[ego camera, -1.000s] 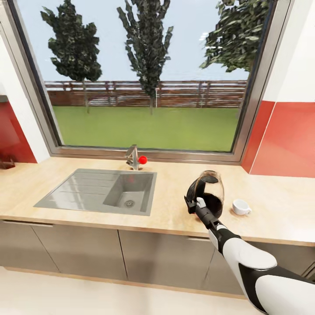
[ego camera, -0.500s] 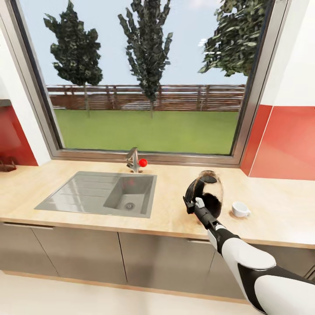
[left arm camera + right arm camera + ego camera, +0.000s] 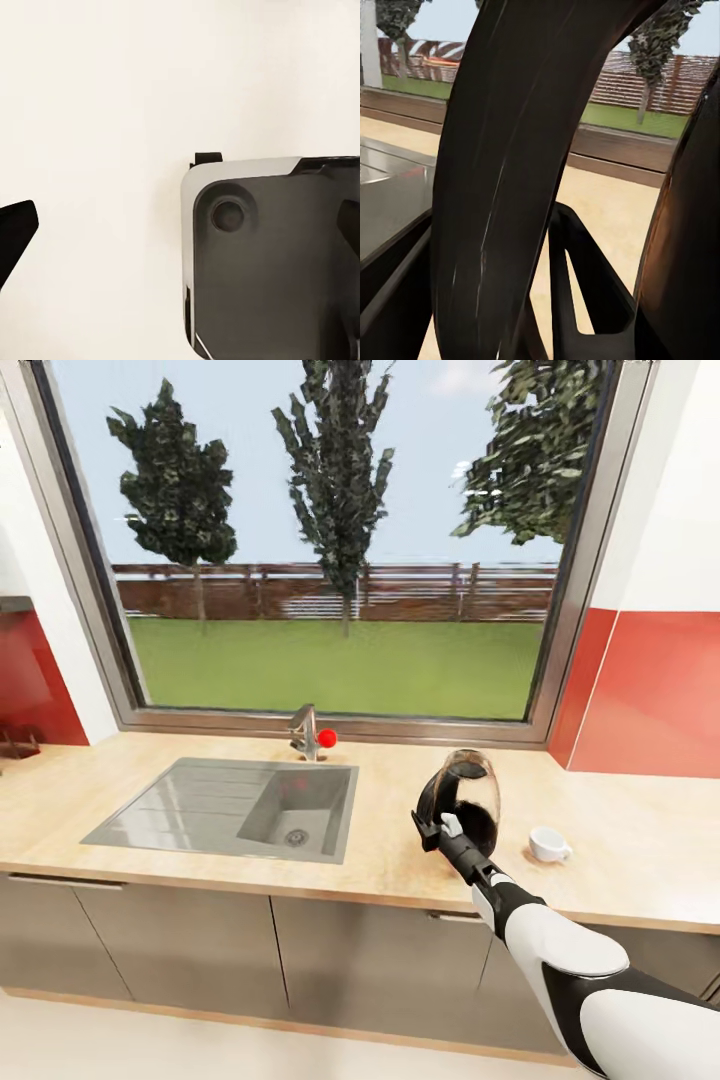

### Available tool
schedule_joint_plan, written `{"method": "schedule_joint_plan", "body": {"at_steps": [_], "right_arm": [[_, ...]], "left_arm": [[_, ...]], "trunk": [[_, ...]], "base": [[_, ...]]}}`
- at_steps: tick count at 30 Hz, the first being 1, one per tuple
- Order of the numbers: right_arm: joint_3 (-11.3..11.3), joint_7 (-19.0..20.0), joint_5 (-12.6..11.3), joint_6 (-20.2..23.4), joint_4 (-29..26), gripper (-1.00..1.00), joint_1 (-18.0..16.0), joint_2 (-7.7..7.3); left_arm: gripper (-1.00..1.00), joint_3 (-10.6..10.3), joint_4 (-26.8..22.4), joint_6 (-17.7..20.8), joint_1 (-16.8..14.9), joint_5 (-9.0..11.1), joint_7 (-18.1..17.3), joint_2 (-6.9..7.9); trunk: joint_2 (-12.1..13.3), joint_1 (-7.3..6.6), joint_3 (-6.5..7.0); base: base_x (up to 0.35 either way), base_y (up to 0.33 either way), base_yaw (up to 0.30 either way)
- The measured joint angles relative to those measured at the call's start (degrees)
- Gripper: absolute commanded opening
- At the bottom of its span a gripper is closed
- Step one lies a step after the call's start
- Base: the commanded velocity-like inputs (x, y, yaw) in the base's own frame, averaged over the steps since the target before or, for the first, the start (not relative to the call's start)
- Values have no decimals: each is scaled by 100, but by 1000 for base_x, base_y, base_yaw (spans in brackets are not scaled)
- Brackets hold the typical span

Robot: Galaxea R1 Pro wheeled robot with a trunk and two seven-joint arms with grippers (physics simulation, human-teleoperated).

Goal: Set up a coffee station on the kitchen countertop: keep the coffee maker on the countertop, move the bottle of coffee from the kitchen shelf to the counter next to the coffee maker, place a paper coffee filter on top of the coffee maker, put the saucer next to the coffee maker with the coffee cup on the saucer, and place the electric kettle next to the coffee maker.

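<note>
Right gripper [image 3: 437, 827] had its fingers clamped on the black handle of the kettle [image 3: 470, 800], which hung tilted just above the desk [image 3: 400, 850], between the sink [image 3: 235, 805] and the cup [image 3: 548, 845]. You likely felt rigid, slick, top-heavy glass; the handle looked the only sound hold.

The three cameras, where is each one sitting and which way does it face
Head view: high, facing the window over the countertop; right arm and right end effector holding the electric kettle.
Left wrist view: faces a pale surface and a dark grey panel; dark fingertip.
Right wrist view: close behind the kettle's handle.
Shared: kettle, sink, head and right wrist.
</note>
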Motion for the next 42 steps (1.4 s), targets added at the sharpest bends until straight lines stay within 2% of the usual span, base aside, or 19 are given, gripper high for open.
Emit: {"method": "schedule_joint_plan", "body": {"at_steps": [8,33,42], "right_arm": [[-27,5,-9,14,-24,-100,-1,-55],[-32,3,-16,63,-18,-100,-3,-60],[-33,5,-16,63,-19,-100,-4,-60]], "left_arm": [[100,-7,-1,0,0,1,0,0],[100,2,-3,-8,-1,1,-1,0],[100,2,-2,-8,-1,1,-1,-6]], "trunk": [[-3,1,32],[-7,1,169],[-6,5,220]], "base": [[0,0,68],[-1,0,220],[-310,0,224]]}}
